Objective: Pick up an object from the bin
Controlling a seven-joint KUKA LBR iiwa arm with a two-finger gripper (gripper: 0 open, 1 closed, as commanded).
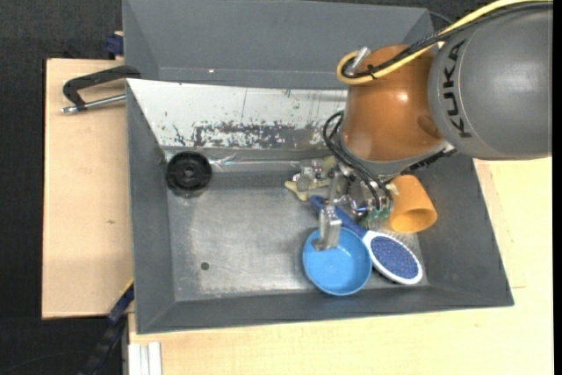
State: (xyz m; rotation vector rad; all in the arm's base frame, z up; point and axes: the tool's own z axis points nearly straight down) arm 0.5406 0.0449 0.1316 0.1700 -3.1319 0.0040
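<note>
Arm (505, 88) comes in from the right of the blue bowl (344, 274). The grey link sits over the bin's right rim and the orange wrist cover (386, 105) is above and slightly right of the bowl. A yellow cable (492, 13) loops over the cover. The wrist points down and left toward the bowl.

Gripper (331, 228) is at the bowl's upper-left rim, with its metal tip at or just inside the edge. Can't tell if it's open or closed, or whether it grips anything; wrist hardware blocks the view.

Bin (263, 22): grey metal with sloped walls, contents as follows.
- Black round disc-like part (187, 172): well left of the bowl and higher up, alone by the back wall.
- Blue bowl: round, upright, near the front wall. Nothing seen inside but the gripper tip.
- Oval brush-like piece (395, 256), white rim with a blue dotted face: just right of the bowl, touching or nearly so.
- Orange cup (414, 206): lying on its side, up and right of the bowl, just above the oval piece, partly under the wrist.

Floor left of the bowl is bare metal.
</note>
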